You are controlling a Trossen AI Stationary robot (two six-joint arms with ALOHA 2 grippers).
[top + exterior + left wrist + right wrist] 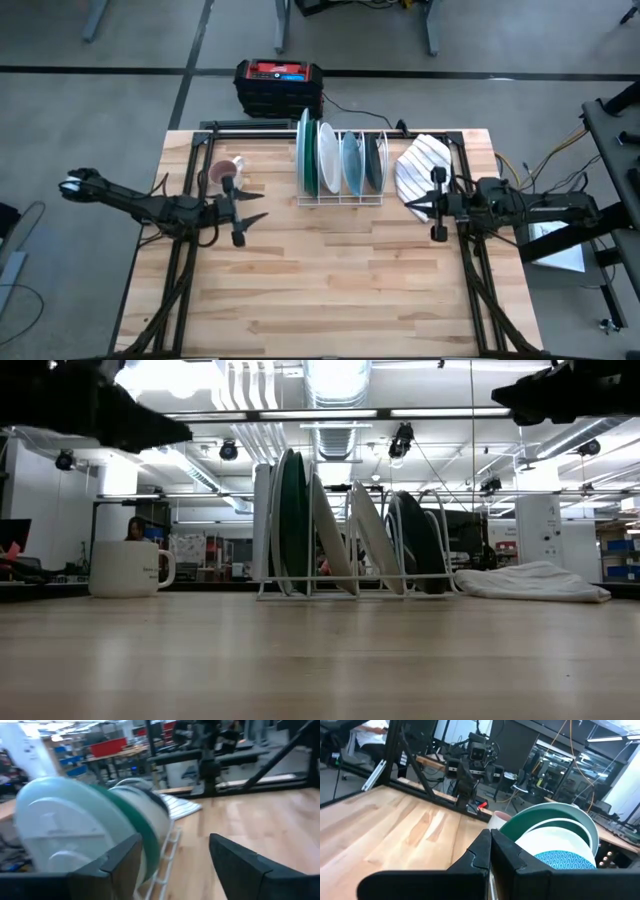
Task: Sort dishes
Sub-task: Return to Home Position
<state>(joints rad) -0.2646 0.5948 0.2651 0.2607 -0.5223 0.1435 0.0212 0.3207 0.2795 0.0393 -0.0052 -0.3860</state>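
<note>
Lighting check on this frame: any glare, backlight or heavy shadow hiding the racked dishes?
Low view: ceiling lights glare behind the rack, so the dishes read as dark silhouettes, and the table carries a pale sheen. High view: even light, soft shadows, each one distinct. Left and right wrist views: no glare on the dishes.

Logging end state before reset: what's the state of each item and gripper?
rack: on table, loaded
dishes: standing on edge in rack
mug: upright on table
cloth: lying beside rack
left gripper: open, empty
right gripper: shut, empty
</note>
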